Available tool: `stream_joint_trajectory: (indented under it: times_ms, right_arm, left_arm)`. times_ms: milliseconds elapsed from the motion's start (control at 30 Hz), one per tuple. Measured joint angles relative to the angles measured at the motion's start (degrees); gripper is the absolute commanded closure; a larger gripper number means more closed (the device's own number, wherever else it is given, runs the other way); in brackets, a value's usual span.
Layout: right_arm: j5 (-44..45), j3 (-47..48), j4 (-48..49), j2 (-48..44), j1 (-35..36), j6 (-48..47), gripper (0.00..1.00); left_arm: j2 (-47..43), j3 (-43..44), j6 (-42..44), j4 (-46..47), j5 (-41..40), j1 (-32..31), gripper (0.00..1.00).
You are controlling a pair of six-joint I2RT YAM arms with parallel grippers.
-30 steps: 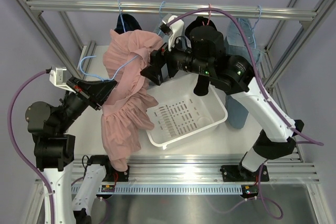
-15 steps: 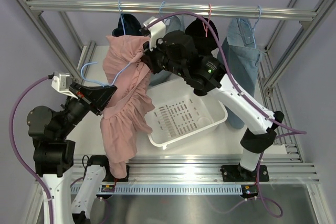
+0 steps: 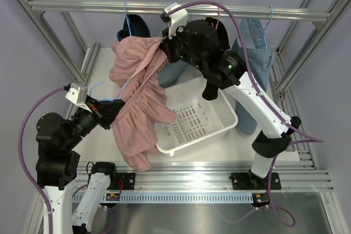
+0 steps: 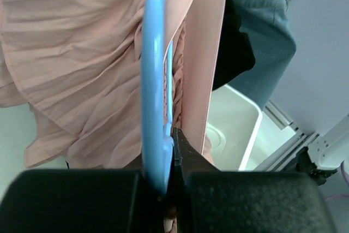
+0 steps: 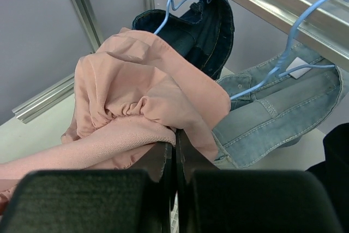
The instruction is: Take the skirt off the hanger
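I have both grippers clamped. The left gripper (image 3: 112, 108) is clenched on the light blue hanger (image 4: 154, 91), and the right gripper (image 3: 164, 46) is pinched on a gathered fold of the pink pleated skirt (image 3: 140, 100) at its far, upper end. The skirt hangs stretched between them. From the right fingers it runs near and to the left toward the left gripper, and its hem spills over the left rim of the white basket (image 3: 233, 118). The hanger's long axis lies along that same line, running from the left fingers up into the cloth, so I judge the two arms must draw apart along it, and the right arm is the one nearer the waistband. The white table (image 3: 101, 64) under the cloth is smooth. Room at the far side is tight, with dark jeans (image 5: 202, 20) and a pale denim garment (image 5: 272, 107) hanging from the rail (image 3: 109, 6) just beside the right fingers.
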Motion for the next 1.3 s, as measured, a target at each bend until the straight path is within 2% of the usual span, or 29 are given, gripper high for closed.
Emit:
stream_joint_trajectory:
  times_ms: [333, 400, 533, 800, 900, 967, 1067, 1133, 1233, 1300]
  right_arm:
    - [-10.6, 2.7, -3.5, 0.1, -5.1, 5.4, 1.0]
    - [-13.3, 3.1, -4.0, 0.1, -5.7, 6.7, 0.97]
    - [-14.9, 4.2, -4.2, 0.5, -6.1, 7.9, 0.96]
    - [-15.5, 7.0, -3.9, 3.7, -6.3, 8.3, 0.7]
    - [-16.3, 8.0, -4.0, 4.3, -6.7, 7.6, 0.65]
    - [-17.5, 8.5, -3.9, 4.4, -6.8, 7.1, 0.71]
    - [-19.2, 8.8, -3.9, 4.4, -6.8, 5.8, 0.9]
    - [-19.6, 8.8, -3.9, 4.4, -6.8, 5.2, 0.96]
    - [-18.6, 8.8, -3.9, 4.4, -6.8, 4.3, 0.97]
    - [-17.2, 8.7, -3.9, 4.4, -6.9, 4.0, 0.93]
  left_arm:
    - [0.6, -0.2, 7.1, -4.0, 0.2, -1.7, 1.0]
    - [1.0, -0.2, 8.0, -4.9, 0.5, -1.7, 1.0]
    - [1.9, 0.0, 9.4, -5.7, 1.3, -2.0, 1.0]
    - [3.9, 1.1, 11.5, -8.2, 2.1, -2.6, 1.0]
    - [4.3, 1.1, 11.9, -9.5, 2.1, -2.8, 1.0]
    - [4.6, 1.2, 12.0, -9.7, 2.1, -2.8, 1.0]
    - [4.7, 1.6, 12.1, -9.8, 2.1, -2.8, 1.0]
    - [4.7, 2.1, 12.1, -9.9, 2.2, -2.8, 1.0]
    - [4.7, 3.1, 12.5, -10.2, 2.4, -2.9, 1.0]
    - [4.7, 3.5, 12.8, -10.3, 2.4, -3.1, 1.0]
